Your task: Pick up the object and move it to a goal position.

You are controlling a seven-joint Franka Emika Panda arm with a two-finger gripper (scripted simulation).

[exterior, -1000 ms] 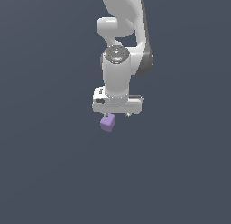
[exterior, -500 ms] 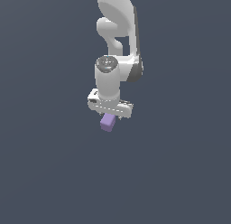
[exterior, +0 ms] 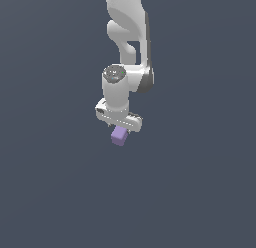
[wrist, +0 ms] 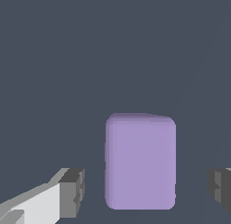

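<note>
While our gripper (exterior: 119,128) points down, the cube (exterior: 119,136) sits right under it, between the two fingers (wrist: 72,192). In the wrist view we see a gap on each side of the cube, so the fingers look spread and not pressing on it. We cannot tell from these pictures if the cube rests on the floor or hangs in the air. Our guess is that the fingers must close straight in on its two sides. The cube is small, plain, light purple and dull, with soft rounded corners. It is narrower than the white gripper.
</note>
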